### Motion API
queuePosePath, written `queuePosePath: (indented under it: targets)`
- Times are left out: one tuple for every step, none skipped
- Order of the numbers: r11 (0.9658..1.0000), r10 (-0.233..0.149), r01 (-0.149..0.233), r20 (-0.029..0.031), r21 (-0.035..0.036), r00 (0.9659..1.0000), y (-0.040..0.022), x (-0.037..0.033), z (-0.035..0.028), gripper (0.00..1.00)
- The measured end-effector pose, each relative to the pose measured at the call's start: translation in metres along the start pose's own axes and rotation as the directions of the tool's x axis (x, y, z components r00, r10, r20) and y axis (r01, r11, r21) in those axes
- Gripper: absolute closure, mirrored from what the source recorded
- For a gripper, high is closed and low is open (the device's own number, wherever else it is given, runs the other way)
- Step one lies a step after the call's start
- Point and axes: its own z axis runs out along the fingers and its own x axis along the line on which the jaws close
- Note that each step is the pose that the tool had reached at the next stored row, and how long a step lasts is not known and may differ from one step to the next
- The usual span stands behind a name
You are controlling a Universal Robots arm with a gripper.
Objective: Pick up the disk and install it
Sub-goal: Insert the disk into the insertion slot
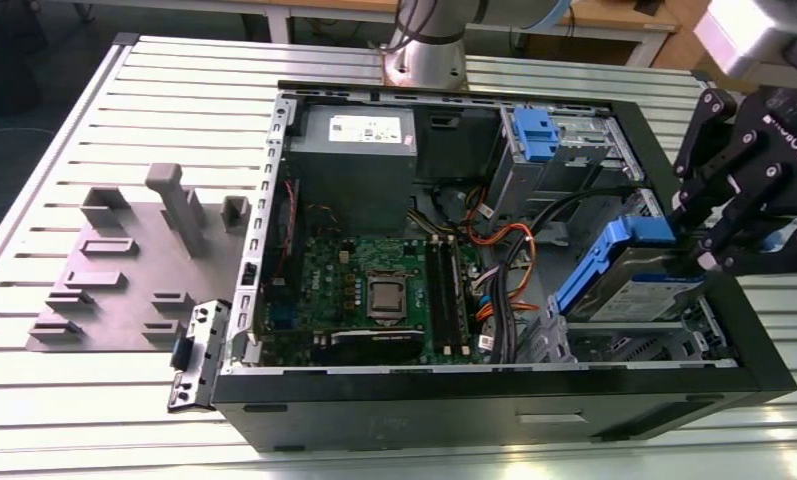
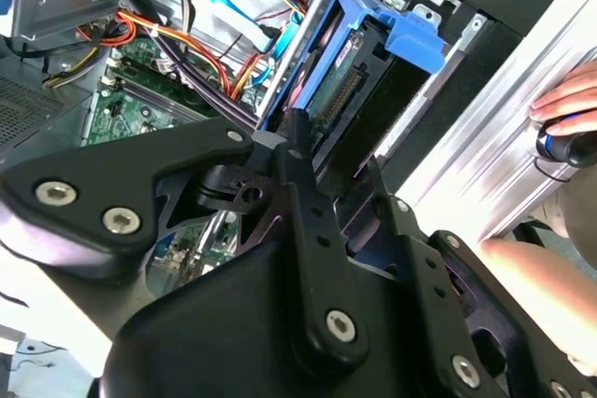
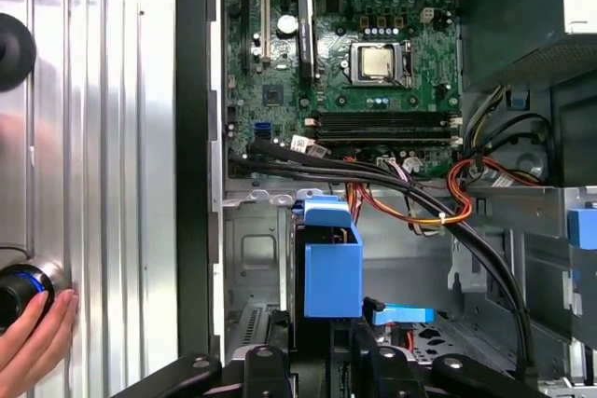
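Exterior view: an open computer case [image 1: 505, 395] lies on a ribbed metal table [image 1: 171, 90], its green motherboard [image 1: 371, 290] exposed, while the robot's black gripper [image 1: 718, 255] reaches in over the case wall at the exterior view's right. The disk [image 1: 625, 285], a silver drive in a blue plastic frame, stands tilted on edge in the drive bay at that same side of the case, with its labelled face turned towards the exterior camera. The gripper's fingers [image 1: 702, 215] sit against the disk's upper end, and from the way they bracket its frame they appear clamped on it, though the contact itself is partly hidden by the linkage. In the second wrist view the disk [image 2: 350, 72] shows end-on beyond the black gripper linkage, its connector edge dark between the blue rails, just beside orange and blue cables [image 2: 233, 6]. In the first wrist view the blue frame of the disk [image 3: 331, 263] rises directly above the gripper body, with black cables [image 3: 392, 184] crossing between it and the motherboard [image 3: 354, 44]. A grey power supply box [image 1: 351, 150] sits at the far end of the case. A grey fixture block [image 1: 138, 265] rests on the table at the exterior view's left. A person's hand [image 3: 33, 337] lies on a round black button [image 3: 19, 291] at the table edge.
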Motion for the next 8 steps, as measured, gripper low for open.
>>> queuePosePath:
  targets:
    - [1.0000, 0.000, 0.000, -0.0001, -0.0003, 1.0000, -0.0001, 0.0001, 0.0019, 0.65]
    - [1.0000, 0.000, 0.000, -0.0002, -0.0006, 1.0000, -0.0001, 0.0001, 0.0037, 0.65]
    - [1.0000, 0.000, 0.000, -0.0003, -0.0009, 1.0000, -0.0002, 0.0002, 0.0055, 0.65]
    - [1.0000, 0.000, 0.000, -0.0002, -0.0012, 1.0000, -0.0003, 0.0002, 0.0073, 0.65]
    - [1.0000, 0.000, 0.000, -0.0004, -0.0014, 1.0000, -0.0004, 0.0002, 0.0091, 0.65]
    - [1.0000, 0.000, 0.000, -0.0003, -0.0016, 1.0000, -0.0004, 0.0003, 0.0109, 0.65]
    - [1.0000, 0.000, 0.000, -0.0005, -0.0018, 1.0000, -0.0005, 0.0004, 0.0127, 0.65]
    - [1.0000, 0.000, 0.000, -0.0005, -0.0020, 1.0000, -0.0006, 0.0004, 0.0146, 0.65]
